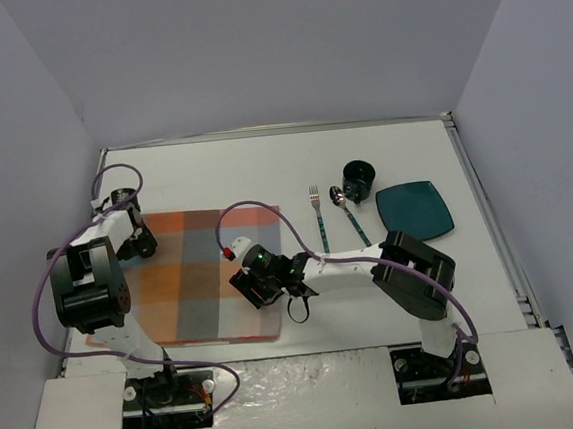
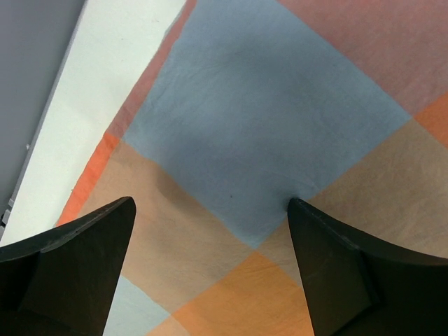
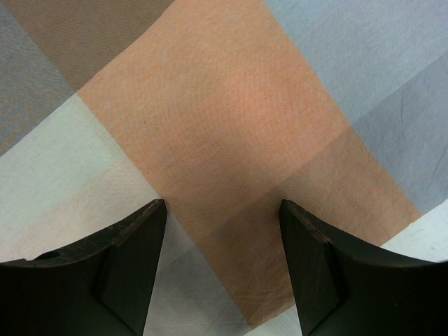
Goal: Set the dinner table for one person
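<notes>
Across the lower left of the overhead view, the placemat [image 1: 197, 283] lies on the table [image 1: 262, 166], which fills the frame from the arm bases to the back wall.

Left tool [image 2: 210, 206]: jaws wide, empty, low over the mat's upper left part. Right tool [image 3: 222, 203]: jaws parted, empty, low over the mat's right side.

Risk one: a fingertip catching the cloth would drag or bunch it; contact cannot be confirmed.

Risk two: a reach toward the fork [image 1: 319, 217], spoon [image 1: 349, 214], cup [image 1: 360, 178] or plate [image 1: 415, 211], grouped at upper right, could knock a neighbour, since they lie close together.

Table position: directly beneath both tools, with the mat between; bare surface shows just beside each.
</notes>
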